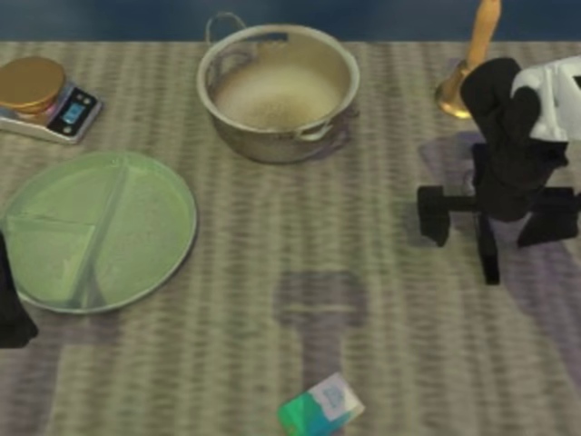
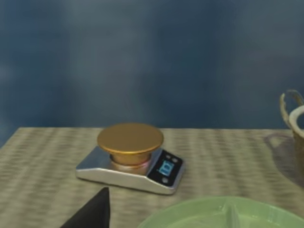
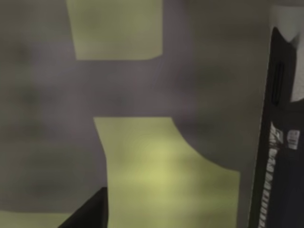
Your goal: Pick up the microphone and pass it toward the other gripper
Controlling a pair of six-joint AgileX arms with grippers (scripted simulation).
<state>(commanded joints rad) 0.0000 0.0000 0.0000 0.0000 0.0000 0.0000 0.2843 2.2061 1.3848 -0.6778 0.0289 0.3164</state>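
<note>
The microphone (image 1: 489,256) shows in the top view as a slim black stick on the right side of the table; its head is hidden under my right arm. In the right wrist view the microphone (image 3: 278,142) runs along one edge, black handle with a pale grey head. My right gripper (image 1: 493,218) hovers over it, open wide, one finger on each side of the handle and not touching it. Only one of its fingers (image 3: 90,213) shows in the wrist view. My left gripper (image 1: 11,313), the other gripper, is parked at the table's left edge, open and holding nothing.
A brass bell (image 1: 472,64) stands at the back right, close behind my right arm. A metal pot (image 1: 277,91) sits at the back middle, a green divided plate (image 1: 95,227) at the left, a kitchen scale (image 1: 45,95) at the back left, a small green-blue box (image 1: 322,407) at the front.
</note>
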